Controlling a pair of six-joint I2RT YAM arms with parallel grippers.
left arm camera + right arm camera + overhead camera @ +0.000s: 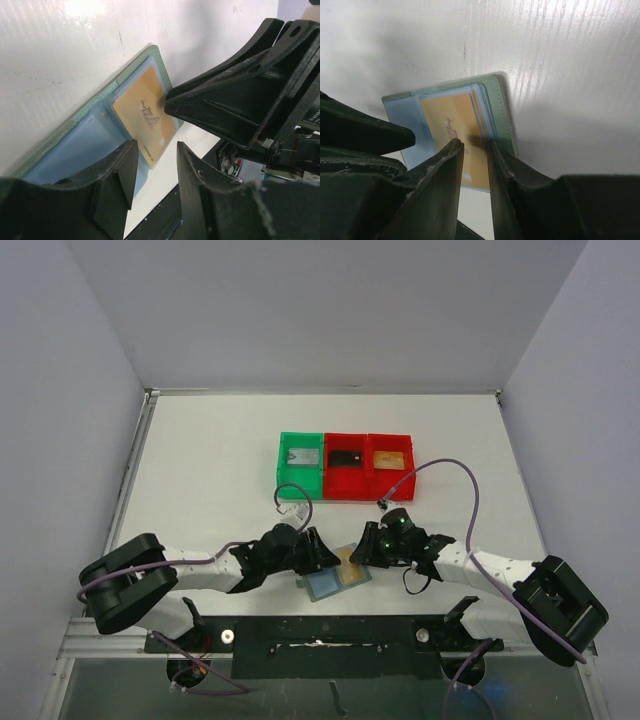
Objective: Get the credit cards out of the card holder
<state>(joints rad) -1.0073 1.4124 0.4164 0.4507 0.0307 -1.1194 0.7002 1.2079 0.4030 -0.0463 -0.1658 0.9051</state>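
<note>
The card holder [324, 587] lies open and flat on the white table near its front edge, between my two grippers. A gold-tan credit card [351, 571] sits on its right panel, partly out of the pocket. In the left wrist view my left gripper [156, 150] stands open over the holder [75, 150], one finger above the blue panel, the card's corner [145, 115] showing in the gap. My right gripper [475, 145] is narrowly open over the card [450, 120], one fingertip [496, 152] against the pocket edge of the holder [498, 100]. Nothing is gripped.
At the back of the table a green bin [300, 466] and two red bins [346, 480] [391, 478] stand in a row, each with a card inside. A black rail [320, 635] runs along the table's front edge. Purple cables loop by both arms.
</note>
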